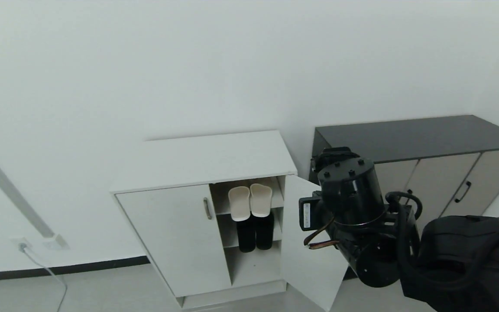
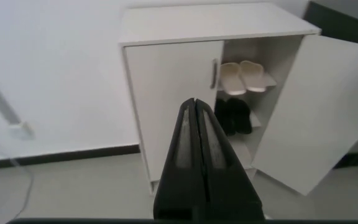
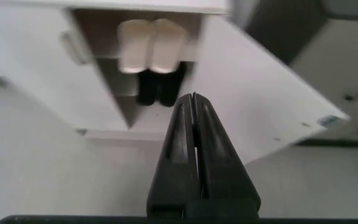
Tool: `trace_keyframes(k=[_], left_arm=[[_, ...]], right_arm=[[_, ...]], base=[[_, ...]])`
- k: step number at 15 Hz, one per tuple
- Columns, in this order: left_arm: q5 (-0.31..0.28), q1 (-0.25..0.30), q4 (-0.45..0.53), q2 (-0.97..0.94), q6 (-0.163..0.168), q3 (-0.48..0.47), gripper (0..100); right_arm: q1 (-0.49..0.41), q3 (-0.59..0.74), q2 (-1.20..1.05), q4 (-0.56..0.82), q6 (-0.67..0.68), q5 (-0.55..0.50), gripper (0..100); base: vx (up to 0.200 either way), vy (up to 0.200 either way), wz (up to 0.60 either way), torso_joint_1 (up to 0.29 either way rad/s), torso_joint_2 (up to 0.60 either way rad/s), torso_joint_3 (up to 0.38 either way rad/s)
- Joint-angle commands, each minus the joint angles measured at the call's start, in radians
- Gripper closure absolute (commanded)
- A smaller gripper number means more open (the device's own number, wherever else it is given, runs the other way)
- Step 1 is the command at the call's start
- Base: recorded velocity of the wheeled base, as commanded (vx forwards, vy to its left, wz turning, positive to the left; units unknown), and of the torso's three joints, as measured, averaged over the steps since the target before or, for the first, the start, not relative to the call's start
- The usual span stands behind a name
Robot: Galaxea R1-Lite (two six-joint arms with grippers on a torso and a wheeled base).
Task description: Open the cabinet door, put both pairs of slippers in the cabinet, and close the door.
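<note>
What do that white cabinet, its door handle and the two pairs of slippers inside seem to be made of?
White cabinet: probably laminated board, going by the flat matte panels with square edges. Handle: looks like metal, with a greyish sheen. Pale slippers: likely moulded foam or plastic, smooth with no visible seams. Black slippers: matte and dark; the material is unclear.

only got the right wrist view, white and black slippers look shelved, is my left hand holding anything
observer: No, the left hand is shut on nothing, facing the white two-door cabinet.
operator: is the other door shut
observer: Yes, the left door is closed; only the right door stands open.
operator: anything off to the cabinet's left
observer: A wall socket low on the wall, with a grey cable running down to the floor.
</note>
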Motion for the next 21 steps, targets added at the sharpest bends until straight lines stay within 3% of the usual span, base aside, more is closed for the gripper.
trace_keyframes(k=[1, 7, 11, 21], left_arm=[[0.001, 0.001, 0.0, 0.001, 0.0, 0.0, 100], [0.001, 0.001, 0.0, 0.001, 0.0, 0.0, 100], [0.001, 0.001, 0.0, 0.001, 0.0, 0.0, 100], [0.001, 0.001, 0.0, 0.001, -0.002, 0.0, 100]], right_arm=[[-0.047, 0.0, 0.018, -0.029, -0.02, 0.006, 100], [-0.329, -0.086, 0.107, -0.075, -0.035, 0.246, 100], [-0.406, -0.173, 0.206, -0.08, -0.025, 0.303, 100], [-0.519, -0.311, 0.43, -0.126, 0.0, 0.388, 100]], base=[[0.0, 0.0, 0.0, 0.0, 0.0, 0.0], [0.0, 0.0, 0.0, 0.0, 0.0, 0.0], [-0.15, 0.0, 0.0, 0.005, 0.0, 0.001], [0.0, 0.0, 0.0, 0.0, 0.0, 0.0]])
